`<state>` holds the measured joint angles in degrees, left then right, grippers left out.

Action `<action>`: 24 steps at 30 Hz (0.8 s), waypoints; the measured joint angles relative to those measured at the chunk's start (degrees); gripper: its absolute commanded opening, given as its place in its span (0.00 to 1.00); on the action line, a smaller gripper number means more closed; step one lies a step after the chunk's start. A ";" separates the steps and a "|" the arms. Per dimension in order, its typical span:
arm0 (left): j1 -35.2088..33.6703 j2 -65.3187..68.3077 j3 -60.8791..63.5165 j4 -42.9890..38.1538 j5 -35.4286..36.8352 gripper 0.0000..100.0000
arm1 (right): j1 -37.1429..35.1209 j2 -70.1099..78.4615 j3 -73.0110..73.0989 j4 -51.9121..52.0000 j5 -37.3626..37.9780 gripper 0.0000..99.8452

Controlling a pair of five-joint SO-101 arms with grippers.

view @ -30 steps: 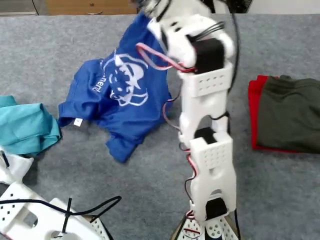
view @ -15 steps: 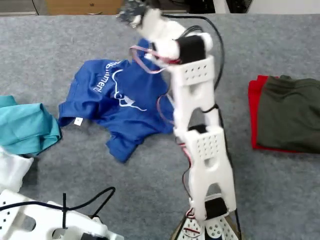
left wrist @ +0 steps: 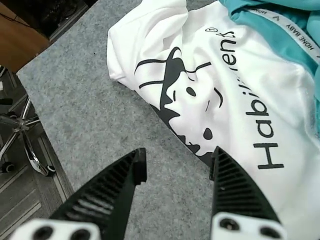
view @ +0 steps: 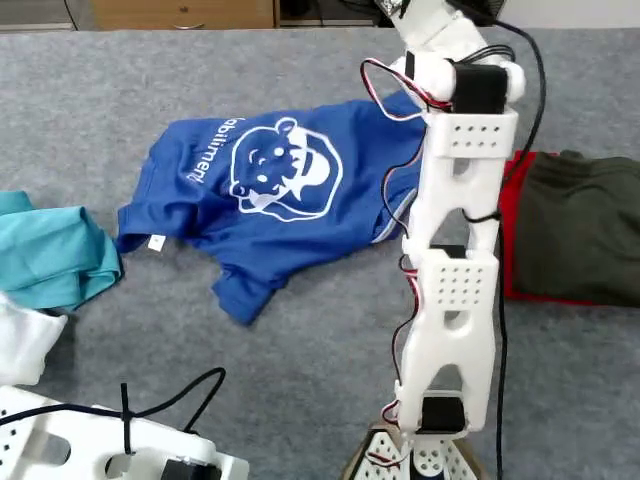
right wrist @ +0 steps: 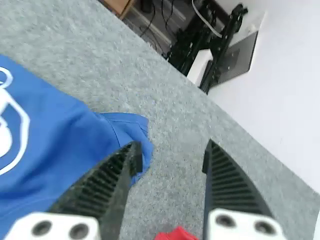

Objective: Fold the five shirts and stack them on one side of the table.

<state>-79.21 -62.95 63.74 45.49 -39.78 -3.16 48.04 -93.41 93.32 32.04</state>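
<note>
Reach favours the right claw [right wrist: 171,150], released and empty, with the blue shirt [right wrist: 45,140] just beside one finger and stretching lengthwise away from it, while the left claw [left wrist: 177,155], also released, hangs over the white shirt [left wrist: 210,90].

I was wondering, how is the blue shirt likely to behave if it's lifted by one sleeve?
The blue shirt will probably hang limp and sag: it lies creased and rumpled at its edges. It looks thin, so likely light. Pushed, it would likely bunch rather than slide, since the grey mat looks felt-like.
</note>
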 measured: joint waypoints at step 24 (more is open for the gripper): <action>-1.58 0.00 4.31 -0.09 1.23 0.22 | -11.08 -28.22 48.88 8.18 0.26 0.00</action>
<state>-80.79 -62.95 68.04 45.41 -38.55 -14.24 19.82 -44.53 101.49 32.31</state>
